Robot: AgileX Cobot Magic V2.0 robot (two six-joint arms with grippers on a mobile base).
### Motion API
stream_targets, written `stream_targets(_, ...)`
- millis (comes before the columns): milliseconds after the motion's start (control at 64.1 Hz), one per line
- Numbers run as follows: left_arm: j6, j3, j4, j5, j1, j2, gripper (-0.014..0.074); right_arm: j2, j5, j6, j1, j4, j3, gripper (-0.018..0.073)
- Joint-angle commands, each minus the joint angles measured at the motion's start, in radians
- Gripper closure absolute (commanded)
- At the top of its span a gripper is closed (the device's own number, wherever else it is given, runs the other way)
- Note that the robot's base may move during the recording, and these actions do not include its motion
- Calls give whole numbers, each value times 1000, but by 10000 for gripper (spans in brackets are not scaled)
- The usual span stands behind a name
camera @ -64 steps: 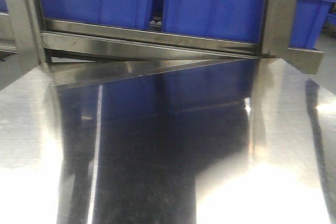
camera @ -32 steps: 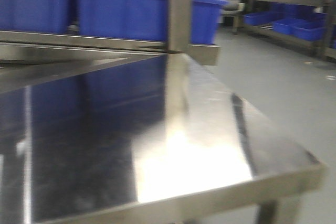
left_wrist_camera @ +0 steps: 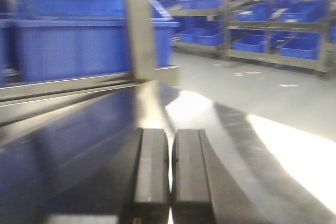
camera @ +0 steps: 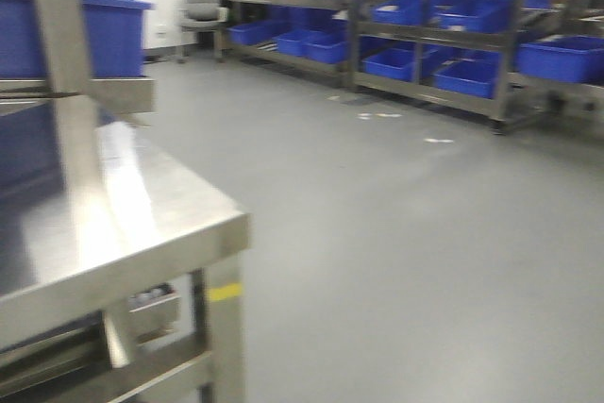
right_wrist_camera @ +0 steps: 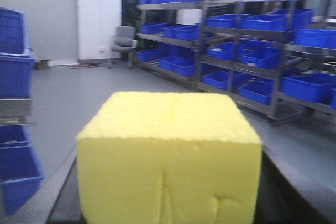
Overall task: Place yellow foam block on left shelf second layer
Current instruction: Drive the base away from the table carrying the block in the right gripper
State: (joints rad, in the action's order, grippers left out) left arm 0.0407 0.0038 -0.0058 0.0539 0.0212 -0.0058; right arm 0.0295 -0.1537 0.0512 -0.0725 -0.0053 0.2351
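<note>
The right jaws hold the yellow foam block (right_wrist_camera: pixel 170 150), which fills the gap between them; only dark edges show low at its sides. Far beyond it stand shelves (right_wrist_camera: pixel 277 72) of blue bins (right_wrist_camera: pixel 310 85) and a grey chair (right_wrist_camera: pixel 124 38). The left jaws are pressed together with nothing between them, above the shiny steel surface (left_wrist_camera: pixel 262 150). Ahead of them rise a steel post (left_wrist_camera: pixel 137 24) and a large blue bin (left_wrist_camera: pixel 73 45).

Foreground: yellow foam block (right_wrist_camera: pixel 170 156); behind, blue bins (right_wrist_camera: pixel 310 85) on racks (right_wrist_camera: pixel 201 51).
</note>
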Motion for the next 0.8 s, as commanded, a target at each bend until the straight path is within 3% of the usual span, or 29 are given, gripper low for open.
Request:
stream_targets(0,-4,26,-5,-83,6,-20,472,11,86,-5,6,-9,27,108)
stream_targets(780,-4,26,-5,-83,6,-20,472,11,86,-5,6,-9,27,108)
